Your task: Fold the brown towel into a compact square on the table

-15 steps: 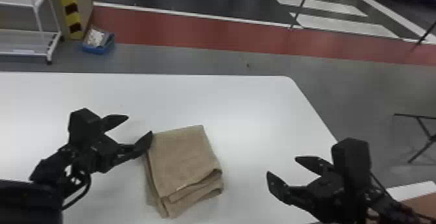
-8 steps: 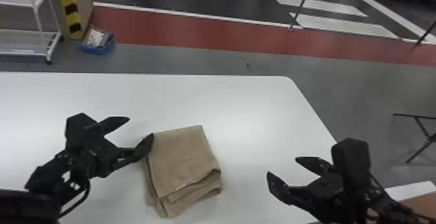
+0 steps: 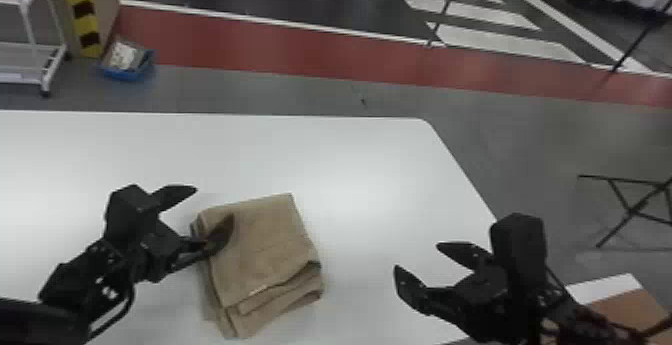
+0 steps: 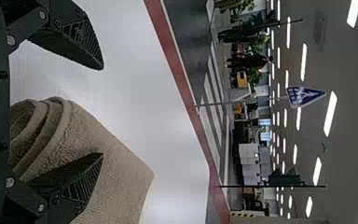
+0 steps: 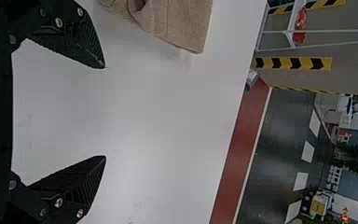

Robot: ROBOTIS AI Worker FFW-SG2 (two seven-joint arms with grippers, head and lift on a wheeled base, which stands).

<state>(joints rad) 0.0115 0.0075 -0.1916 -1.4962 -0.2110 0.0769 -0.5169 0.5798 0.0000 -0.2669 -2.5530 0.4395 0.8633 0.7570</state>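
The brown towel [image 3: 260, 254] lies on the white table as a folded, roughly square stack, its layered edges at the near and left sides. My left gripper [image 3: 214, 210] is open at the towel's left side, one finger over the towel's left edge and the other above bare table. In the left wrist view the same gripper [image 4: 103, 111] has one finger in front of the towel [image 4: 116, 172]. To the right of the towel, apart from it, my right gripper [image 3: 425, 256] is open. The right wrist view has this gripper [image 5: 106, 112] with nothing between its fingers, and the towel [image 5: 182, 23] beyond.
The white table [image 3: 350, 169] has its far edge and rounded far right corner beyond the towel. On the floor past it are a blue bin [image 3: 126, 64] and a white rack [image 3: 45, 64]. A brown and white box [image 3: 620, 304] is at the lower right, behind the right arm.
My left gripper has moved right, so one finger now overlaps the towel's left part. The towel and my right gripper look almost unmoved.
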